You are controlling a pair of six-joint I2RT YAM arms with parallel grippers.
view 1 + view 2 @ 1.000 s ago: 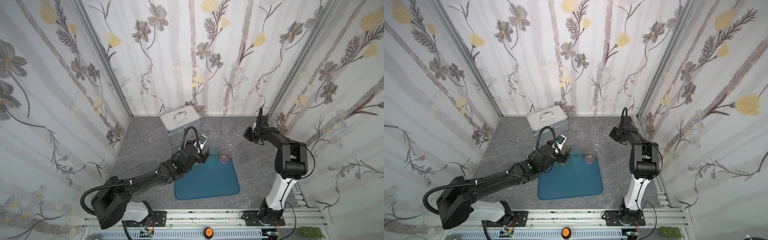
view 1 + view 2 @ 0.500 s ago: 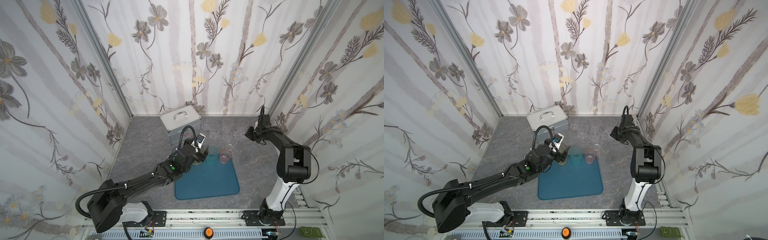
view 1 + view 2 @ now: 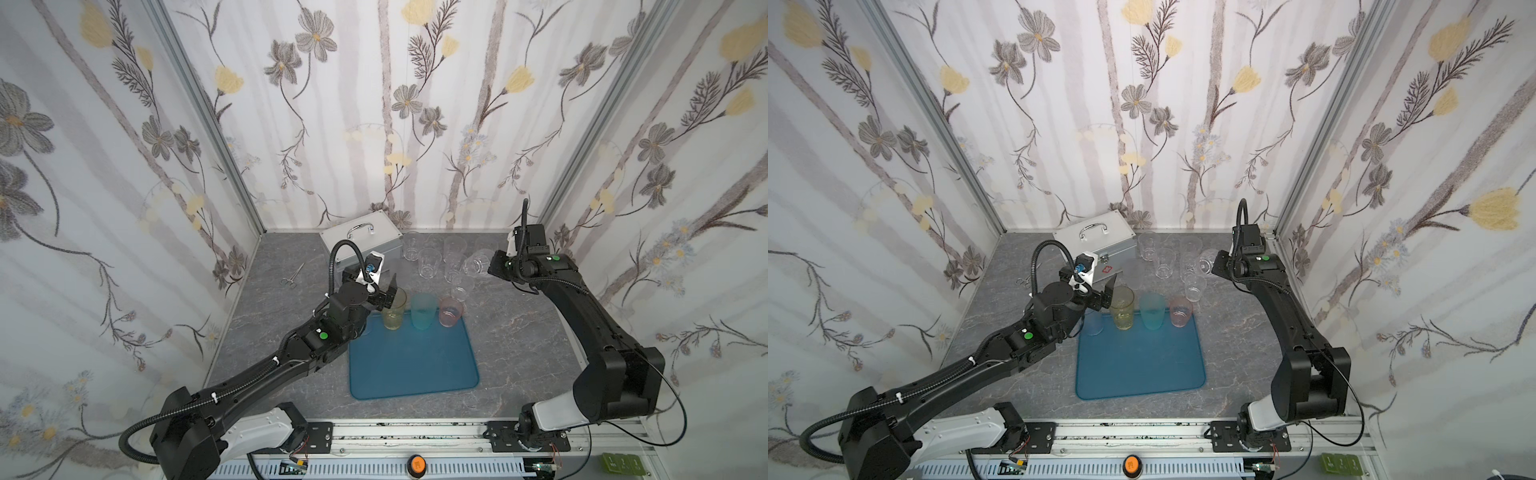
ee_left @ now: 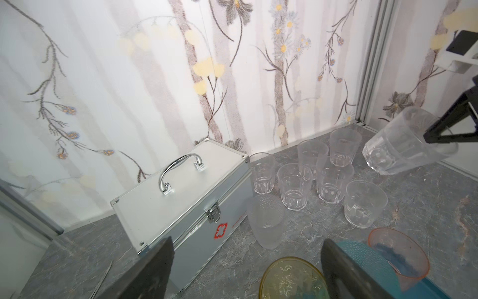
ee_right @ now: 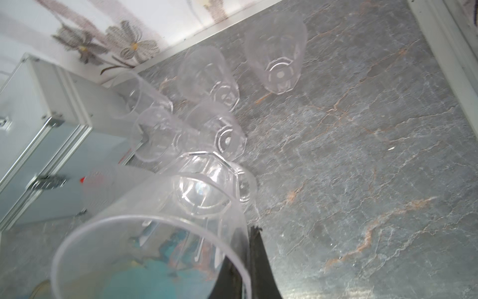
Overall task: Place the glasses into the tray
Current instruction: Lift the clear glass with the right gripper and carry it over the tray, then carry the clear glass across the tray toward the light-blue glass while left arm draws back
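The teal-blue tray (image 3: 411, 365) (image 3: 1138, 370) lies mid-table. Along its far edge stand a yellow glass (image 3: 394, 311) (image 3: 1123, 308) (image 4: 292, 281), a teal glass (image 3: 423, 312) (image 3: 1151, 311) and a pink glass (image 3: 450, 312) (image 3: 1180, 312) (image 4: 398, 256). A bluish glass (image 3: 1093, 322) stands at the tray's far left corner. My left gripper (image 3: 384, 293) (image 3: 1102, 297) (image 4: 245, 259) is open, empty, just over the yellow glass's left side. My right gripper (image 3: 487, 266) (image 3: 1213, 264) (image 5: 248, 259) is shut on the rim of a clear glass (image 3: 477, 262) (image 4: 395, 145) (image 5: 155, 233), held tilted above the table.
Several clear glasses (image 3: 428, 259) (image 4: 294, 189) stand behind the tray, with a frosted one (image 4: 266, 222) nearer the silver case (image 3: 361, 241) (image 3: 1096, 247). Metal forceps (image 3: 292, 276) lie at the left. The walls close in at the back and on both sides.
My right gripper has shut on the clear glass's rim and holds it tilted. The left gripper has drawn back a little to the left from the tinted glasses.
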